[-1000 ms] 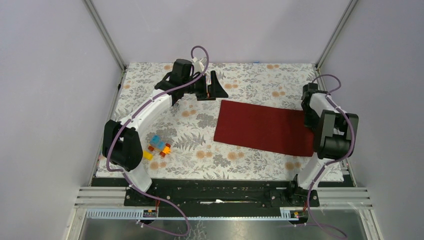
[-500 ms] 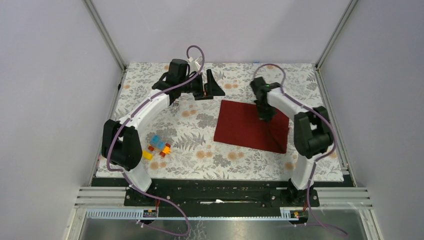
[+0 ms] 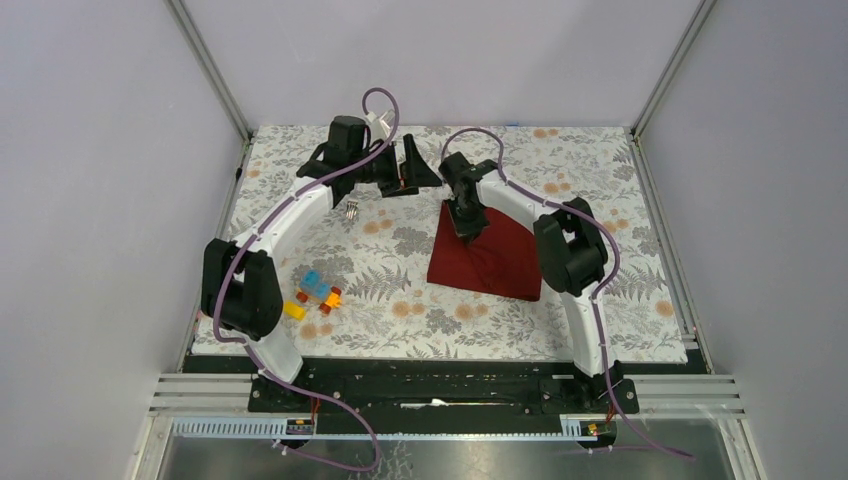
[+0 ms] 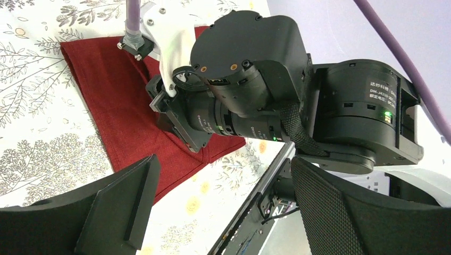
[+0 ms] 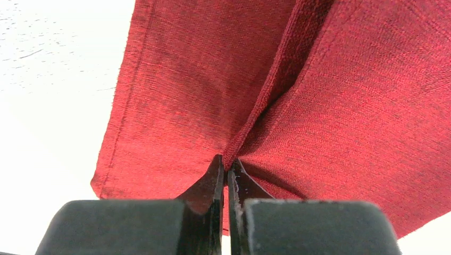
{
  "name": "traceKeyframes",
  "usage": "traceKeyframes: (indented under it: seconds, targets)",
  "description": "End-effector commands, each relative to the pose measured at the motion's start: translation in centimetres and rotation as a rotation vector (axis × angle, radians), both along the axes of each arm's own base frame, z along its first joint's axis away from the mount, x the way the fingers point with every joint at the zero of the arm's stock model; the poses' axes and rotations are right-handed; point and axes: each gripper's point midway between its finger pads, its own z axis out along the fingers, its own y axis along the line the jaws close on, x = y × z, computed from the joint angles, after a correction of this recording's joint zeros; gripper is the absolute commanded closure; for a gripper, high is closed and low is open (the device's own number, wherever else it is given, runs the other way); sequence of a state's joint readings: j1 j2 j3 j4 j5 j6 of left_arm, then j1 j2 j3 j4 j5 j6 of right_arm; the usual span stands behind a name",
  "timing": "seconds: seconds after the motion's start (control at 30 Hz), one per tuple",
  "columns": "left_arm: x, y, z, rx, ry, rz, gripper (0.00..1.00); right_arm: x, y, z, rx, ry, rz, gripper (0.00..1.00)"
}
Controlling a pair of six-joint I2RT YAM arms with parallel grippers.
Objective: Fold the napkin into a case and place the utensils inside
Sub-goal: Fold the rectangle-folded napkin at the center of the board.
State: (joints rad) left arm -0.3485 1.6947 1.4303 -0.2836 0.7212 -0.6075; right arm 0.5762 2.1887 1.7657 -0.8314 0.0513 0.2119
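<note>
The dark red napkin (image 3: 495, 262) lies in the middle of the table, with its right part folded over to the left. My right gripper (image 3: 468, 226) is shut on a pinched ridge of the cloth near its far left part. The right wrist view shows the shut tips (image 5: 226, 171) gripping the napkin (image 5: 345, 106). My left gripper (image 3: 413, 170) is open and empty, hovering just beyond the napkin's far left corner; its view shows the napkin (image 4: 117, 101) and the right wrist (image 4: 239, 79) above it. Silver fork tines (image 3: 352, 209) peek out beside the left arm. No case is formed.
Small colourful toy blocks (image 3: 316, 293) lie at the left of the floral table cover (image 3: 400, 300). The two wrists are close together at the far middle. Frame posts stand at the back corners, and a black rail (image 3: 450, 385) runs along the near edge.
My right gripper has swept from the table's right side to the far middle, dragging the napkin's right edge over to the left. The left gripper has shifted slightly left.
</note>
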Motion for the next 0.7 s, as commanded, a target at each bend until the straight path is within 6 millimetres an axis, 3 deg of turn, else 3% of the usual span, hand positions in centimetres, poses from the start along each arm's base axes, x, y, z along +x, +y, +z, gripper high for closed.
traceKeyframes:
  seconds: [0.0,0.33,0.67]
  targets:
    - [0.5,0.6,2.0,-0.039,-0.059,0.003,0.01,-0.6,3.1,1.0,0.126,0.052,0.032,1.00]
    - [1.1,1.9,2.6,-0.049,-0.073,0.030,0.01,-0.7,4.0,0.6,0.165,0.077,0.072,1.00]
    - [1.4,2.4,2.8,-0.078,-0.064,0.037,0.01,-0.4,4.9,1.7,0.204,0.077,0.074,1.00]
